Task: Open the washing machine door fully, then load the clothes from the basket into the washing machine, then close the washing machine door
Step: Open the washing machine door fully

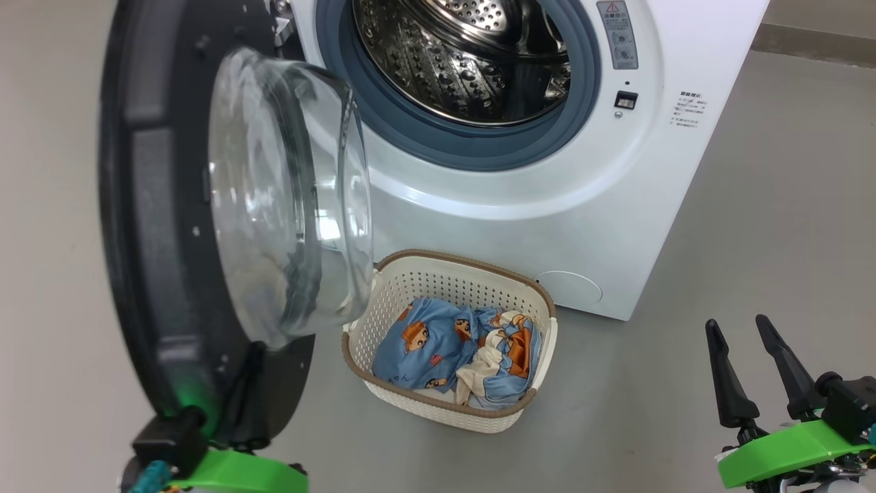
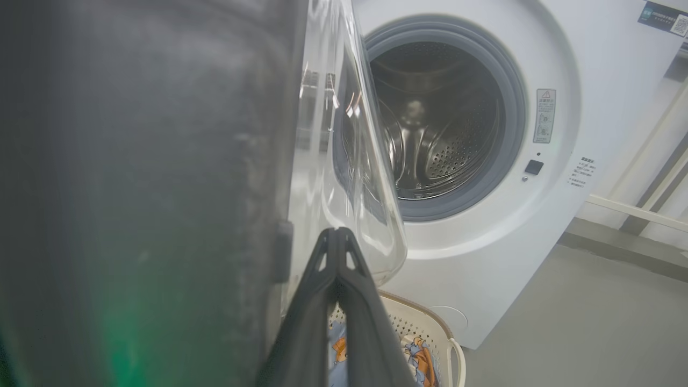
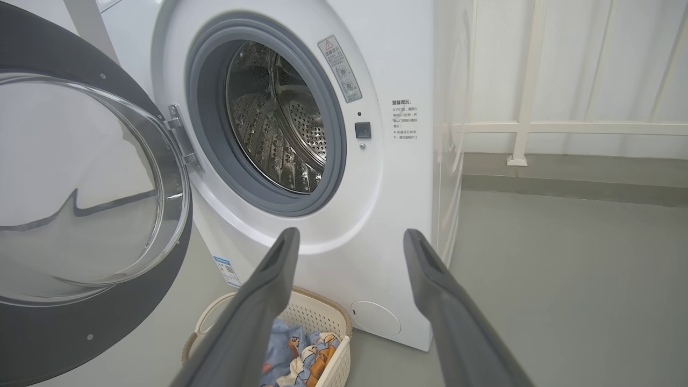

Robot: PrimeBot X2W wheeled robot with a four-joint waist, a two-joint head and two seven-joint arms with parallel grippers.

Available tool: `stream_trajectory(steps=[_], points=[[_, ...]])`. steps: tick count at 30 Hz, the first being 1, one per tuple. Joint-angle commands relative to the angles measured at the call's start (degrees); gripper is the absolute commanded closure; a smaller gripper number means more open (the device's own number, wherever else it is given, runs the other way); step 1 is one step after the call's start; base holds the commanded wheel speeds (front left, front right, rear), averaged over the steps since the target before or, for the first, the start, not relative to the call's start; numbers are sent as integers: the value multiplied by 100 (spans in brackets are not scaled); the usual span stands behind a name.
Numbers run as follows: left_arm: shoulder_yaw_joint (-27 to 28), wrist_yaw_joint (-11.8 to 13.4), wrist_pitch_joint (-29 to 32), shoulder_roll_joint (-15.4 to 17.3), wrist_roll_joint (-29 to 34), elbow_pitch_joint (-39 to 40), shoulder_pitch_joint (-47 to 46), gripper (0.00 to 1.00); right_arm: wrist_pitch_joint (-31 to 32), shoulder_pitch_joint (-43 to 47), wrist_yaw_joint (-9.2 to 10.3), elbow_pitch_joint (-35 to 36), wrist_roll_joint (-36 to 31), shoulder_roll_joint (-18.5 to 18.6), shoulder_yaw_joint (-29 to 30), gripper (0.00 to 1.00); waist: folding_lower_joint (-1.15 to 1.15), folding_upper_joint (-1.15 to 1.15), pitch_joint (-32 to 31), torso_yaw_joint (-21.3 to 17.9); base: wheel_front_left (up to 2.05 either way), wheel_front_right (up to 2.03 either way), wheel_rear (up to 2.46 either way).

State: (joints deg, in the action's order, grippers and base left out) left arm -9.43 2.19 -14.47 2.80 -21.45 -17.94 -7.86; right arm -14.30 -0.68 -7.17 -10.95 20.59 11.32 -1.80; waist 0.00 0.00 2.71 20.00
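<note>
Two grippers to weigh against one heap. Left gripper (image 1: 253, 352), lower left of the head view: fingers pressed together with nothing between them, lying along the inner face of the washing machine door (image 1: 157, 239), just under its glass bowl (image 1: 287, 198). Right gripper (image 1: 738, 322), lower right: jaws spread wide and empty, tips pointing up the frame. Between the two, low centre, the basket (image 1: 472, 263) standing near the front of the washing machine (image 1: 547, 226), with the clothes (image 1: 438, 342) bunched inside, longer across the frame than up it. From the open jaws, then, up and to the left, well apart across the floor (image 1: 650, 383); nearer the shut pair, and clear of the door's lower edge. Probably a reach for the right arm, closing across the heap's short width. Drum (image 1: 465, 61) gaping at upper centre, door swung well out.
</note>
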Motion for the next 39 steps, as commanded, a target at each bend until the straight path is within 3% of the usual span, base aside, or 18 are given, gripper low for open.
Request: stream_trajectory(steps=[1, 25, 39], points=[[362, 95, -52, 187, 60, 163, -74, 100, -70, -35, -32, 133, -46, 106, -118, 0, 0, 0, -2, 2, 0, 0, 0], [1744, 350, -52, 612, 195, -32, -300, 100, -70, -115, -32, 197, -16, 273, -93, 0, 0, 0, 380, 66, 0, 0, 0], [2587, 208, -52, 663, 499, -415, -817, 100, -70, -264, -32, 302, 18, 524, -81, 0, 0, 0, 820, 126, 0, 0, 0]])
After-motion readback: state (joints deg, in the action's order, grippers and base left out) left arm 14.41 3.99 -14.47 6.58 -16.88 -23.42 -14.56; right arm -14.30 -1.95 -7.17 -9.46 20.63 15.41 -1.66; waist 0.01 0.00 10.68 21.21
